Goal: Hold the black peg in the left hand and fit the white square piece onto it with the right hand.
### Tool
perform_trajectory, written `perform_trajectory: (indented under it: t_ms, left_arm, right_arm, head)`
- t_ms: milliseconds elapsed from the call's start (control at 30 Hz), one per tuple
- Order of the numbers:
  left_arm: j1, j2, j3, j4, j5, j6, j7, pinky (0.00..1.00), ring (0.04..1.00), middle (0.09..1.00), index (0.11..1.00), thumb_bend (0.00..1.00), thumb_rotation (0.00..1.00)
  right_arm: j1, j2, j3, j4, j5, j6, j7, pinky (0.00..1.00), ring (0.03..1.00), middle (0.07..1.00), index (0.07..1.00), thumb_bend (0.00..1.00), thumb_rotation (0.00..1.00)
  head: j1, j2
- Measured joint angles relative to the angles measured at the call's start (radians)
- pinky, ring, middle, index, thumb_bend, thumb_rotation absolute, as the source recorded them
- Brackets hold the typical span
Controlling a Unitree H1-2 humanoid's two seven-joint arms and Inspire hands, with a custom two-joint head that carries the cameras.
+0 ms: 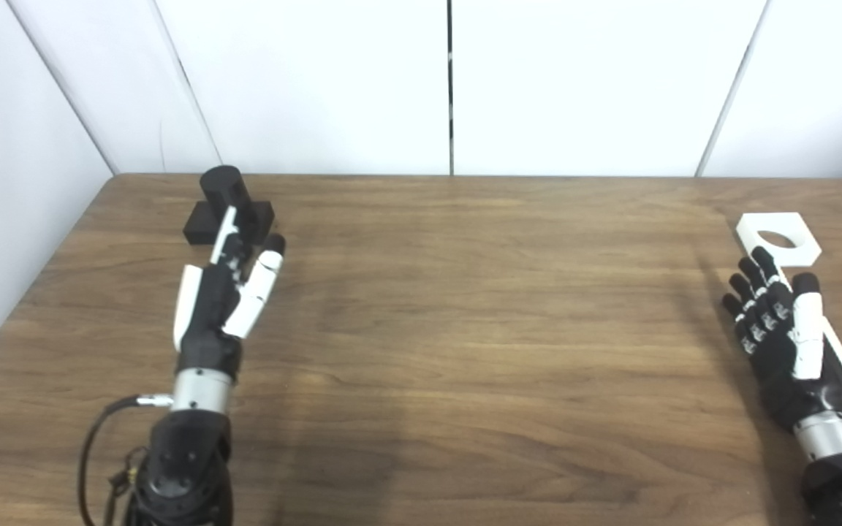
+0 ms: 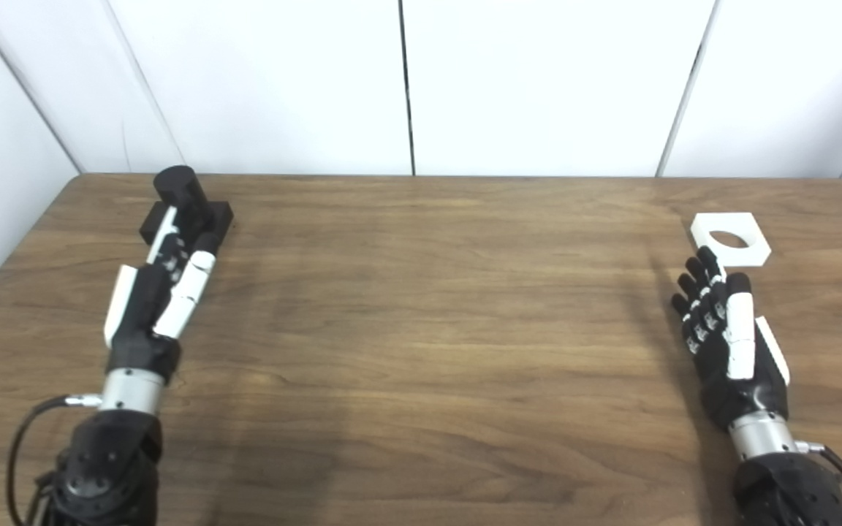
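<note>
Left hand point(image 1: 220, 303) reaches, fingers extended and empty, right up to the black peg point(image 1: 225, 191); right hand point(image 2: 728, 343) hovers released beside the white square piece point(image 2: 729, 238).

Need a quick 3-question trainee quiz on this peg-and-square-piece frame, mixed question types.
1. True or false: the left robot hand already grips the black peg.
2. Where on the table does the white square piece lie? A) far right, just beyond the right robot hand B) centre C) on the peg
3. Fill in: the white piece has a round ____ through it.

Key: 1 false, the hand is open, reaching toward the peg; 2 A; 3 hole.
</note>
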Motion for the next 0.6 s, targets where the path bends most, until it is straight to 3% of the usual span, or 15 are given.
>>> perform_trajectory:
  t_ms: [167, 233, 367, 400, 467, 600]
  left_arm:
    - [-0.027, 0.037, 0.021, 0.0, 0.037, 0.05, 0.002, 1.0, 1.0, 1.0, 1.0, 0.55, 0.52]
    - [-0.035, 0.064, 0.023, 0.0, 0.073, 0.065, 0.002, 1.0, 0.998, 1.0, 1.0, 0.67, 0.44]
    - [-0.063, 0.138, 0.047, 0.005, 0.13, 0.162, -0.01, 1.0, 1.0, 1.0, 1.0, 0.85, 0.35]
    - [-0.073, 0.159, 0.06, 0.013, 0.135, 0.175, -0.02, 1.0, 1.0, 1.0, 1.0, 0.88, 0.32]
    - [-0.099, 0.195, 0.096, 0.042, 0.156, 0.184, -0.053, 0.88, 0.991, 1.0, 1.0, 0.93, 0.27]
    - [-0.151, 0.219, 0.157, 0.088, 0.279, 0.184, -0.164, 0.82, 0.971, 1.0, 1.0, 0.96, 0.24]
  right_arm:
    - [0.0, -0.003, 0.0, 0.0, 0.002, 0.003, 0.001, 1.0, 1.0, 1.0, 1.0, 0.61, 1.0]
    - [0.0, -0.005, 0.0, -0.001, 0.004, 0.004, 0.003, 1.0, 1.0, 1.0, 1.0, 0.61, 1.0]
    - [0.0, -0.008, 0.002, -0.001, 0.003, 0.009, 0.005, 1.0, 1.0, 1.0, 1.0, 0.61, 1.0]
    - [0.0, -0.008, 0.004, -0.001, 0.003, 0.009, 0.005, 1.0, 1.0, 1.0, 1.0, 0.61, 1.0]
    - [0.0, -0.009, 0.006, -0.001, 0.002, 0.009, 0.006, 1.0, 1.0, 1.0, 1.0, 0.6, 1.0]
    - [0.0, -0.019, 0.01, 0.001, 0.002, 0.007, 0.021, 1.0, 1.0, 1.0, 1.0, 0.6, 1.0]
  head:
    - [0.006, 0.006]
    - [0.006, 0.009]
    - [0.012, 0.008]
    - [0.012, 0.008]
    - [0.017, 0.008]
    - [0.017, 0.009]
